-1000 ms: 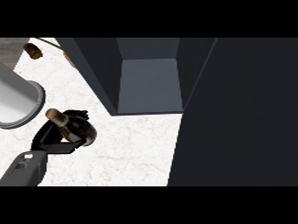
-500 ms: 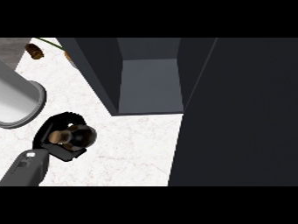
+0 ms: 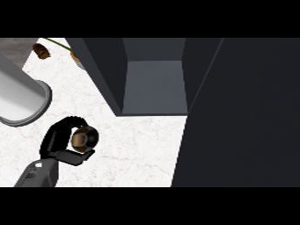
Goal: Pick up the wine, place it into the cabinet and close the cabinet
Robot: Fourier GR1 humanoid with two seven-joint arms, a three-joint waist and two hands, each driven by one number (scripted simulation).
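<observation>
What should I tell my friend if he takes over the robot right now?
Left hand: curled round the wine bottle, seen from its top, over the white counter.
Right hand: not in view.
Cabinet: open, its inside showing ahead and to the right of the bottle; a large dark panel, probably its door, fills the right side.
Done: the wine is grasped.
Left: put the wine into the cabinet, let go, close the cabinet.
</observation>
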